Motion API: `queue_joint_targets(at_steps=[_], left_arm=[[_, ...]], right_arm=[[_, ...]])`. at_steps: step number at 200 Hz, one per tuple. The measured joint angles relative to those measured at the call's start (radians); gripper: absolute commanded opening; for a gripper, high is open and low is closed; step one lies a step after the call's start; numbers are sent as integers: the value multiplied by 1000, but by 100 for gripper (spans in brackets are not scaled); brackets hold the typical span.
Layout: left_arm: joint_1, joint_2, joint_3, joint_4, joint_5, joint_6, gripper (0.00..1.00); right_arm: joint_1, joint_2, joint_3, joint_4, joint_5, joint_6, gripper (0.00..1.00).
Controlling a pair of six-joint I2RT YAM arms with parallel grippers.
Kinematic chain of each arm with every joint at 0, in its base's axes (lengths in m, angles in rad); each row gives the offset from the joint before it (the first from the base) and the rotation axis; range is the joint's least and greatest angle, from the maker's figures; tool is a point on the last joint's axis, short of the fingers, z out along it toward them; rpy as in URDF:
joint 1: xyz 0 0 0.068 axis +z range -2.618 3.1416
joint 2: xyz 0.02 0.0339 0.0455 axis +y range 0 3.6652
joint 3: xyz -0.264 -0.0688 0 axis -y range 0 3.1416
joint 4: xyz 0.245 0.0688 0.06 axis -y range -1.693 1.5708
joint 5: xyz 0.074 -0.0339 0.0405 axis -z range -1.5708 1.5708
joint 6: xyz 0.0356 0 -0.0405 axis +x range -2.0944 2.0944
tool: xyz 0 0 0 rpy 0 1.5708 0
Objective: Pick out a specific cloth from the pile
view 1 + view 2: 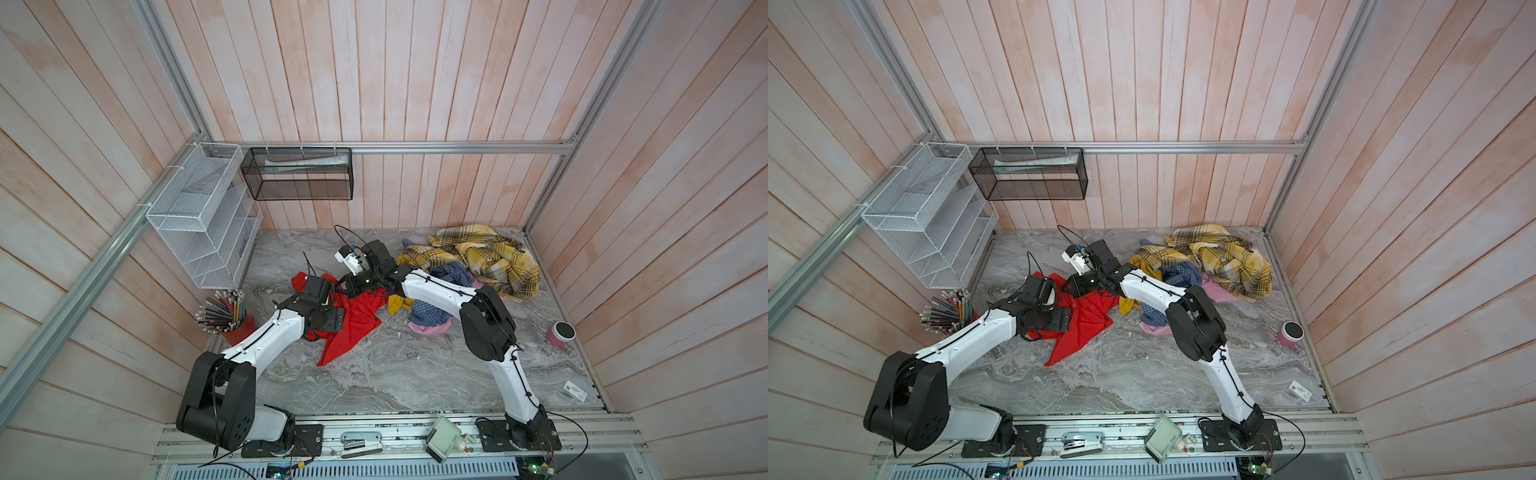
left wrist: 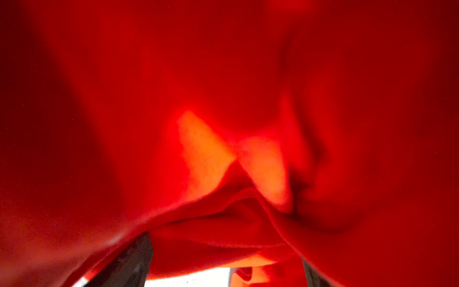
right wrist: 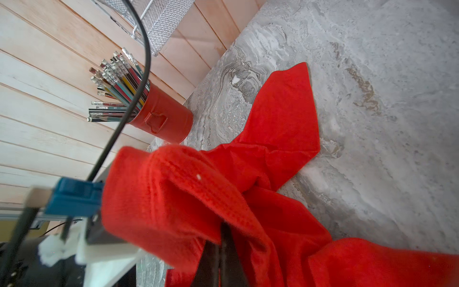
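A: Where's the cloth (image 1: pixel 353 322)?
B: On the table (image 1: pixel 415 374), just left of the pile (image 1: pixel 478 257), its tip toward open marble in front. Right gripper (image 3: pixel 222 236) clamps a fold; left gripper (image 2: pixel 224 249) gapes amid red folds.

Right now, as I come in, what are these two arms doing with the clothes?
Both arms are working on the red cloth, which lies on the table left of the pile. The right gripper reaches across the middle and is shut on a fold of it. The left gripper is open, with red fabric hanging over it, gripping nothing. Most of the cloth rests on the table.
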Motion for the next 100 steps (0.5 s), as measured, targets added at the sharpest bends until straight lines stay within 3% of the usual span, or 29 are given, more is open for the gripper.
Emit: queue_joint_targets(at_steps=[64,100], left_arm=[[0,5,0,-13,-5,-28,94],[0,7,3,-44,-4,-45,94]], right_arm=[[-27,-21,-10,-8,23,14,0],[-91,-83,-43,12,61,66,0]])
